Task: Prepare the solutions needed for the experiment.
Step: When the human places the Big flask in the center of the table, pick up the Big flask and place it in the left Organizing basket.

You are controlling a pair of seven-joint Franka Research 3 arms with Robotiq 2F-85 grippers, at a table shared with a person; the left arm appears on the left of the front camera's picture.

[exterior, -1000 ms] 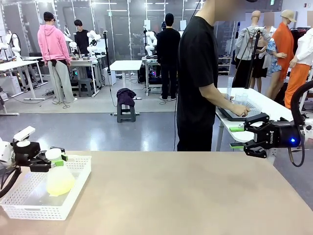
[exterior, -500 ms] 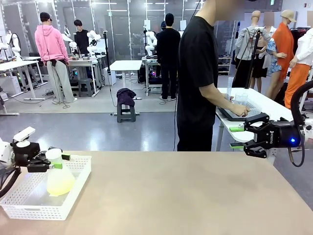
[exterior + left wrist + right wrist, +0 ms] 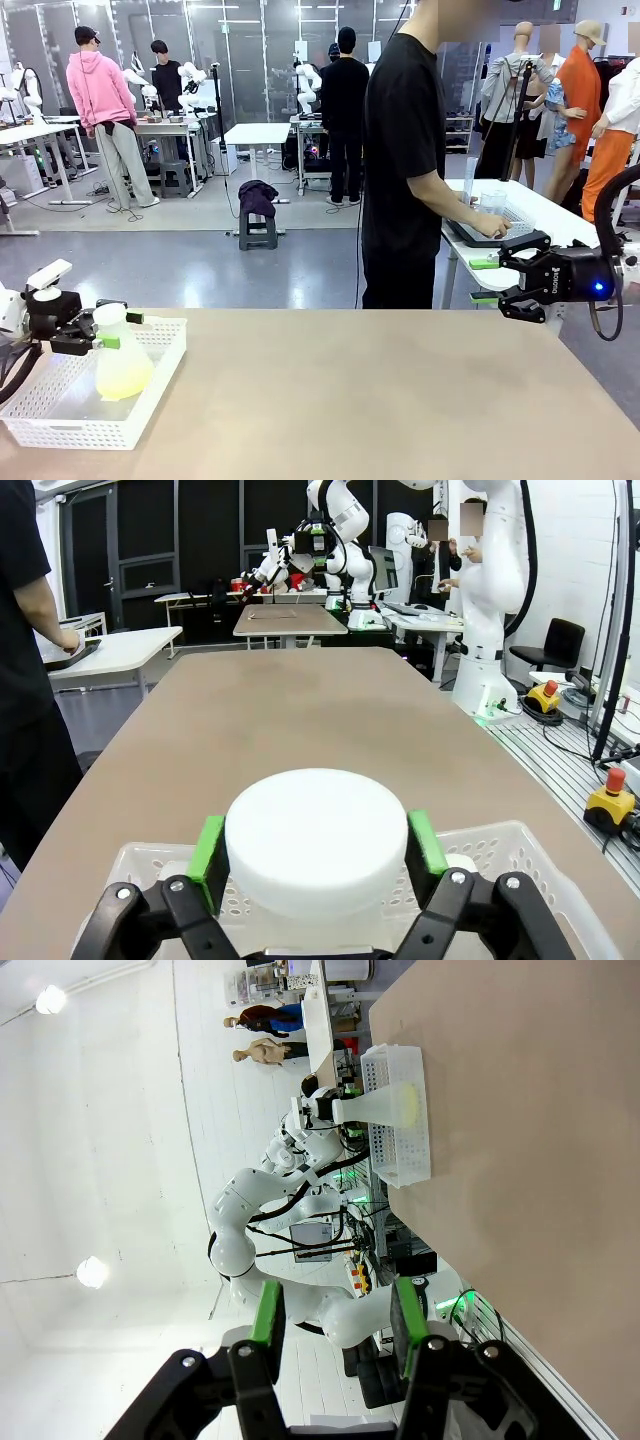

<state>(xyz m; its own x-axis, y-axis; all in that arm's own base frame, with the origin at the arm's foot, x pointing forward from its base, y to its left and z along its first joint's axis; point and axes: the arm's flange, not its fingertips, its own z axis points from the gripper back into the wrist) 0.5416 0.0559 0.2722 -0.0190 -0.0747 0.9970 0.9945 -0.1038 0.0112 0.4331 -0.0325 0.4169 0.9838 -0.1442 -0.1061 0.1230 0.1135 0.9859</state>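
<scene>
Change: your left gripper (image 3: 103, 328) is drifting slightly, and the flask (image 3: 120, 362) is now leaning a little more toward the table's middle than half a second ago; your right arm is not moving.
Left gripper: you are opening its green pads (image 3: 211, 848) on either side of the flask's white cap (image 3: 315, 838), high on the neck, likely to let the flask go.
Solutions: the pale yellow liquid (image 3: 124, 377) is sitting low in the flask, inside the white basket (image 3: 160, 385) at the table's left end.
Right gripper: your right gripper (image 3: 490, 280) is hovering with jaws apart and nothing between them, off the table's far right corner, probably waiting its turn.
Surface: the tan tabletop (image 3: 400, 400) is lying bare beyond the basket.
Room: a person in black (image 3: 405, 160) is working at a side table; others are standing farther back.
</scene>
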